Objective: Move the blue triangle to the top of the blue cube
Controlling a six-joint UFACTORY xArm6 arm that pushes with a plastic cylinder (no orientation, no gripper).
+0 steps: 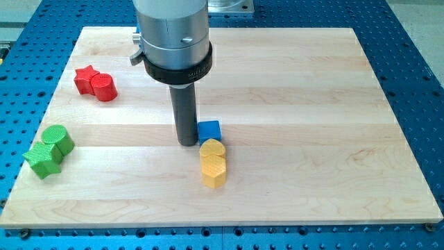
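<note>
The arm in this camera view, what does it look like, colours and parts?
A wide silver metal cylinder with a small screw hole, ringed below by a black collar bearing faint lettering. A straight dark rod hangs from it, ending in my tip. No cables show.

We see a robotics laboratory bench. A pale wooden worktop [291, 83] rests on a blue perforated metal base [416, 62], beneath a machined arm housing [172, 35].

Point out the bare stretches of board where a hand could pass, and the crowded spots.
The widest bare stretch is the board's right side, right of the blue cube and yellow block. Another lies between those and the green blocks. It is crowded at centre, where my tip sits just left of the blue cube, and near the red blocks at upper left.
</note>
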